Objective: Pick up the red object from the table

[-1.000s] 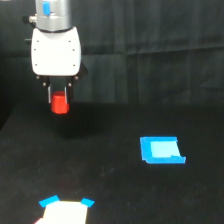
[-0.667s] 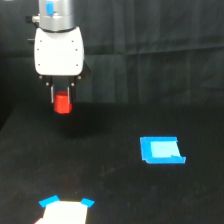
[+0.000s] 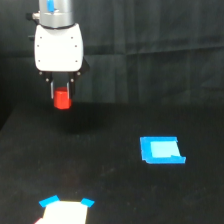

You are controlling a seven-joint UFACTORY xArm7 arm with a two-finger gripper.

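The red object (image 3: 62, 98) is a small bright red-orange block held between my gripper's (image 3: 62, 95) fingers, lifted clear above the black table (image 3: 110, 185) at the exterior view's left. The gripper hangs from the white arm head (image 3: 58, 47) and is shut on the block. Its fingers hide the block's sides, and the block's lower end sticks out below them.
A flat blue rectangle (image 3: 161, 150) lies on the table toward the exterior view's right. A white sheet with blue corners (image 3: 64, 211) lies at the bottom edge. A dark pleated cloth backdrop (image 3: 150, 40) hangs behind.
The arm has risen, carrying the red object higher above the table and slightly toward the exterior view's right. The blue rectangle and the white sheet have not moved.
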